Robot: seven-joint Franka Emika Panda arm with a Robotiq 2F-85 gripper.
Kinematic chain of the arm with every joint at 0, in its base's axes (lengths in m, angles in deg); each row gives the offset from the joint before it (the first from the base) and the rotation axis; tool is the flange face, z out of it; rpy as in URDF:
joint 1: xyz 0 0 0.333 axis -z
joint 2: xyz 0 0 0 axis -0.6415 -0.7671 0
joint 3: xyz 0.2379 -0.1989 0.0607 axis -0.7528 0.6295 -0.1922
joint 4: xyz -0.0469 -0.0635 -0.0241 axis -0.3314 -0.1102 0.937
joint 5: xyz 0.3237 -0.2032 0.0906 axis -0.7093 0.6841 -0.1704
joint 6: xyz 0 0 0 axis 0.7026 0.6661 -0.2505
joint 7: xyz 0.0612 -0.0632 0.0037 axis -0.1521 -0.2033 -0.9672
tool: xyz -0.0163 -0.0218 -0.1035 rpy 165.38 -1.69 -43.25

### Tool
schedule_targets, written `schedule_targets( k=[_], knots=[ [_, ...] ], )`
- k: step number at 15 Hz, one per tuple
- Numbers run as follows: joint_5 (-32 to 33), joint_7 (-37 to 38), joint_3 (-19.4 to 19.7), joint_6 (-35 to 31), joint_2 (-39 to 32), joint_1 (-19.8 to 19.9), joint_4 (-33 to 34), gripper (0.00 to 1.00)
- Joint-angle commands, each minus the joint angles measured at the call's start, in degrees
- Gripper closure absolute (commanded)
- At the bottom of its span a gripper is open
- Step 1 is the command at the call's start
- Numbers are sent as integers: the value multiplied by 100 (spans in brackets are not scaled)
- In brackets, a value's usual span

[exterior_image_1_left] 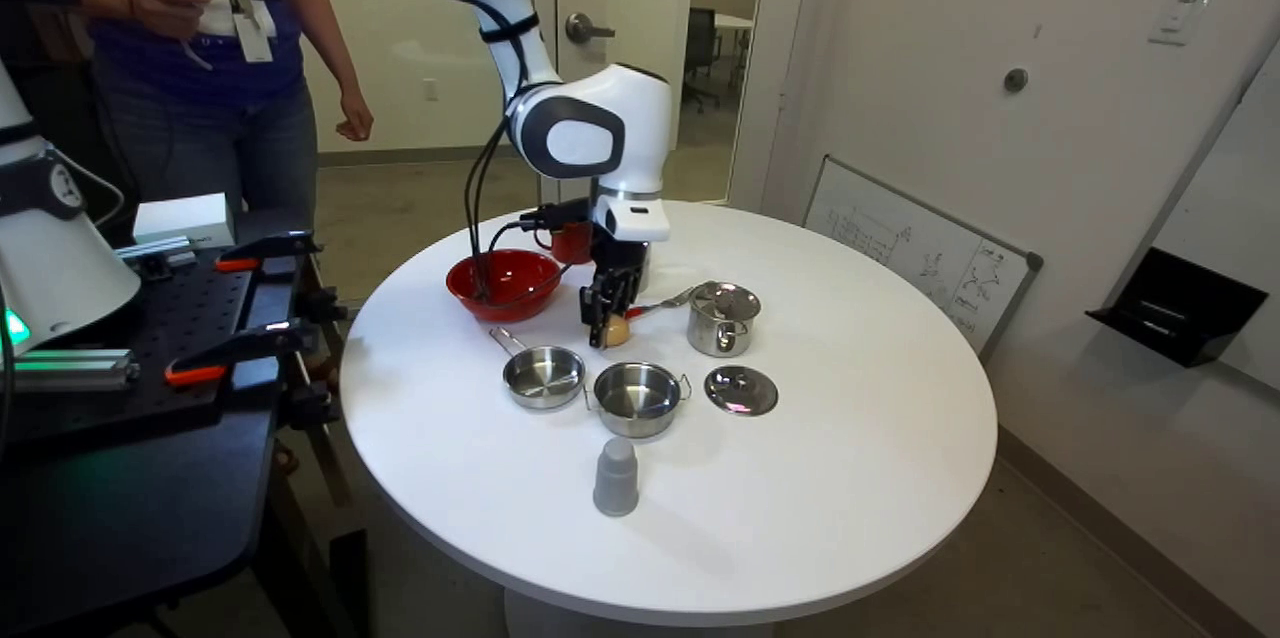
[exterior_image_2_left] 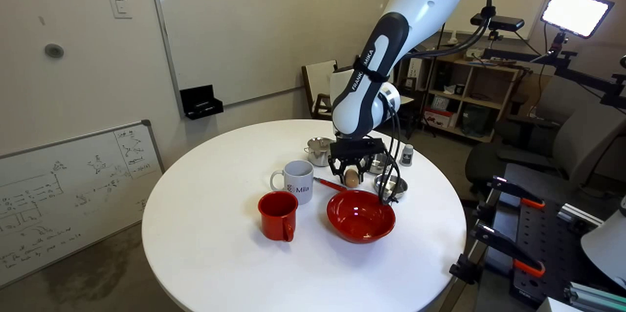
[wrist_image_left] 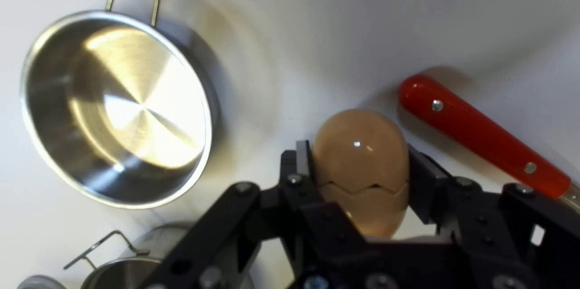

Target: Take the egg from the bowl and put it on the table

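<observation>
The gripper [wrist_image_left: 360, 169] holds the egg [wrist_image_left: 361, 139] between its two fingers [wrist_image_left: 303, 157], snug at either side; the egg is outside the bowl [exterior_image_2_left: 361, 219] and low over the table [exterior_image_1_left: 850, 438], though whether its underside touches the white top cannot be told; the setting-down seems to be the step in hand, the lifting-out being done; the next move calls for easing down if there is a gap, parting the fingers slowly so that the egg does not roll, then rising straight up. Just beside the egg lies a red-handled utensil [wrist_image_left: 480, 132], where a spreading finger could nudge it; on the opposite side stands a steel pan [wrist_image_left: 120, 110], with a shallow pot [exterior_image_1_left: 637, 399] next to it; the tall pot [exterior_image_1_left: 720, 328] and the white mug [exterior_image_2_left: 299, 185], both near, leave little room for sideways travel; in an exterior view the arm [exterior_image_2_left: 425, 4] carries cables [exterior_image_2_left: 392, 114] that hang by the bowl's rim, and these may catch there on the way out.
</observation>
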Motion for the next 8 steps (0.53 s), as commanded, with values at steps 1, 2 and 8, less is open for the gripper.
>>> schedule_targets(
  k=[1, 2, 8],
  knots=[
    [-208, -62, -55, -46, -159, 64, 215, 77],
    [-231, -55, -50, -53, -170, 66, 225, 70],
    [-373, -60, -62, -69, -175, 120, 219, 20]
  ],
)
